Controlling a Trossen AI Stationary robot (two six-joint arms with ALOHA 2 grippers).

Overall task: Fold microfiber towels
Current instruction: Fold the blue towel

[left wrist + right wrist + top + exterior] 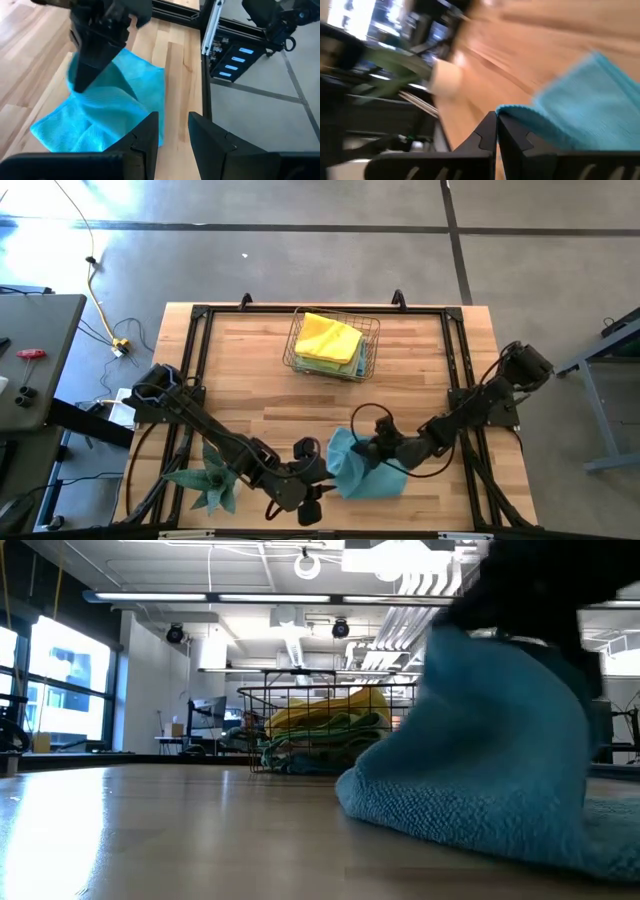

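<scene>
A light blue microfiber towel (362,468) lies near the table's front edge, right of the middle. One part of it is pulled up into a hump (480,740). My right gripper (496,131) is shut on its edge; it shows as a dark wedge (92,65) in the left wrist view. My left gripper (173,134) hovers open just left of the towel, with bare wood between its fingers. More towels, a yellow one (330,335) on top, rest in a copper wire basket (372,332) at the far middle. My right gripper pinches the blue towel's hemmed edge (514,111) between its two shut fingers. The fingers come slanting down from the table's right side. The held part is raised off the wood, while the towel's lower part (450,820) stays on the table, slack and rumpled.
A spiky green plant (210,480) stands at the front left beside my left arm. A black frame (200,320) runs around the tabletop. Bare wood lies between the basket and the towel.
</scene>
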